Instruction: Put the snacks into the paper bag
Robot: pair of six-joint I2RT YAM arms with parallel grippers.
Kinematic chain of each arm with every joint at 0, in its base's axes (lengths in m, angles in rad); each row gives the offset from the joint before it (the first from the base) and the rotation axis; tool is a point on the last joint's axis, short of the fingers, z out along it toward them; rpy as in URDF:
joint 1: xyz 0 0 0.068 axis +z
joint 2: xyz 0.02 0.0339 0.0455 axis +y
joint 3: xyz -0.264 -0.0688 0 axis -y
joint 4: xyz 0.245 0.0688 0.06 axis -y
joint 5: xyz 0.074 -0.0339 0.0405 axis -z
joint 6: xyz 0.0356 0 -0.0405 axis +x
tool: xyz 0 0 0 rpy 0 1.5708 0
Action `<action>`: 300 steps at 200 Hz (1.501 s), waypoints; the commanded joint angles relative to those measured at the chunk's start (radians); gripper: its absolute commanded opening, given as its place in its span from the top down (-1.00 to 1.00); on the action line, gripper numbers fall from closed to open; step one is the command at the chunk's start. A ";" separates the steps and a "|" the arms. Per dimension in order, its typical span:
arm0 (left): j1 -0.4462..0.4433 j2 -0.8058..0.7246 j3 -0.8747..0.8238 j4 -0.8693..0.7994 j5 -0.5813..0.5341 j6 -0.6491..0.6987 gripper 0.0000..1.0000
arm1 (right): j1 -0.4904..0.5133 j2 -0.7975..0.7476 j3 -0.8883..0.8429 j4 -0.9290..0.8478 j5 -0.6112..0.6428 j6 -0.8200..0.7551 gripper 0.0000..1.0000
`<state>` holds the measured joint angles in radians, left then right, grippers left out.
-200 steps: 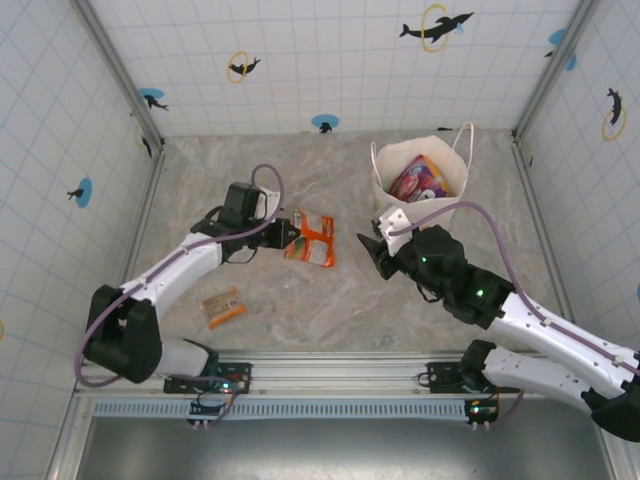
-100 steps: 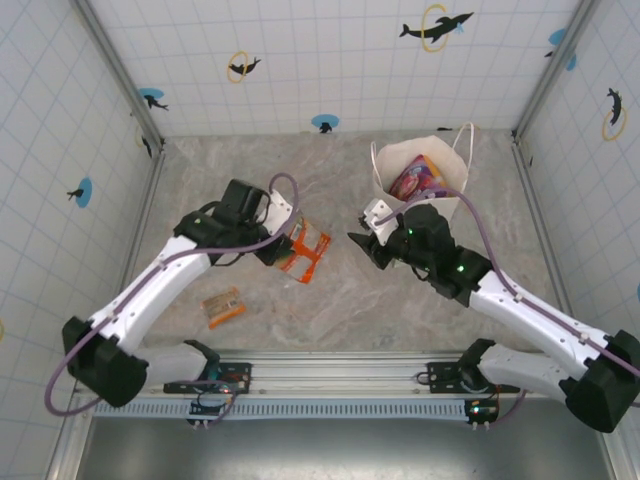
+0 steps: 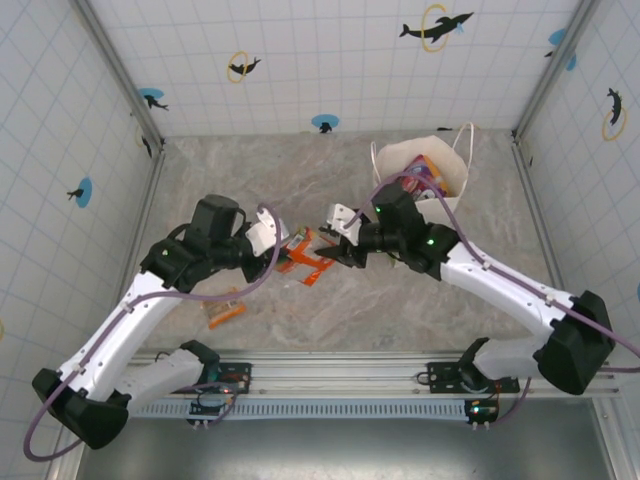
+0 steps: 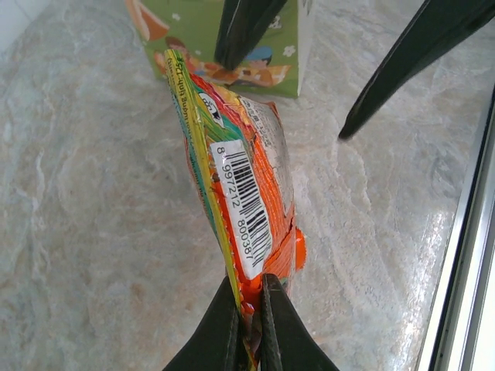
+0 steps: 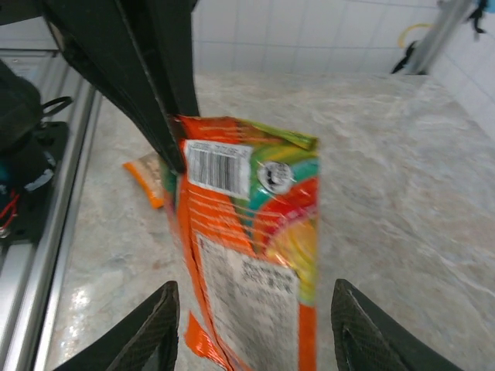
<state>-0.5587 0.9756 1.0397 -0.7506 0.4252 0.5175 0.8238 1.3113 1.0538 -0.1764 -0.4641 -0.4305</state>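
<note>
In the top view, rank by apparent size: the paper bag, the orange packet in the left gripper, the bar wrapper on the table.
1. paper bag, clearly largest.
2. orange packet.
3. bar wrapper.
The last two look close, and the packet is lifted nearer the camera, so that order is unsure.

Orange packet [image 4: 241,193] aloft; paper bag [image 3: 453,180] open

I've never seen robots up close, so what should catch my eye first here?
A bright orange snack packet is held in the middle of the scene, pinched at one end by the left arm's jaws, while the right arm's jaws stand open either side of it. Toward the far right of the table stands a white paper bag, mouth open, with colourful packets already inside. A slim orange bar lies near the front left.
</note>
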 commanded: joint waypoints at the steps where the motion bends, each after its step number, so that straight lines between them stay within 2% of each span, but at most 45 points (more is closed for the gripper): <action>1: -0.008 -0.039 -0.007 0.049 0.070 0.084 1.00 | 0.018 0.053 0.075 -0.098 -0.077 -0.062 -0.09; 51: -0.008 -0.073 -0.047 0.098 0.092 0.093 1.00 | 0.035 0.144 0.152 -0.161 -0.132 -0.063 -0.02; 104: -0.008 -0.090 -0.055 0.124 0.065 0.092 1.00 | 0.032 0.144 0.151 -0.147 -0.141 -0.065 0.66; 130: -0.008 -0.095 -0.055 0.137 0.018 0.082 1.00 | 0.029 0.118 0.131 -0.120 -0.140 -0.060 0.78; 158: -0.008 -0.109 -0.096 0.184 -0.017 0.023 0.48 | 0.028 0.078 0.094 -0.077 -0.099 -0.044 0.82; 203: -0.008 -0.128 -0.130 0.254 -0.111 -0.084 -0.40 | -0.006 -0.070 -0.030 0.097 0.014 0.028 0.87; 236: -0.007 -0.159 -0.188 0.382 -0.195 -0.211 -0.66 | -0.038 -0.206 -0.105 0.223 0.071 0.091 0.88; 267: -0.006 -0.156 -0.272 0.560 -0.261 -0.367 -0.94 | -0.060 -0.311 -0.150 0.374 0.220 0.148 0.88; 300: -0.006 -0.086 -0.287 0.620 -0.334 -0.540 -0.95 | -0.079 -0.382 -0.151 0.498 0.358 0.180 0.88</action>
<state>-0.5621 0.8501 0.7631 -0.2417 0.1627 0.1497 0.7597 0.9836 0.9108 0.1028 -0.2462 -0.2970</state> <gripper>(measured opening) 0.975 0.180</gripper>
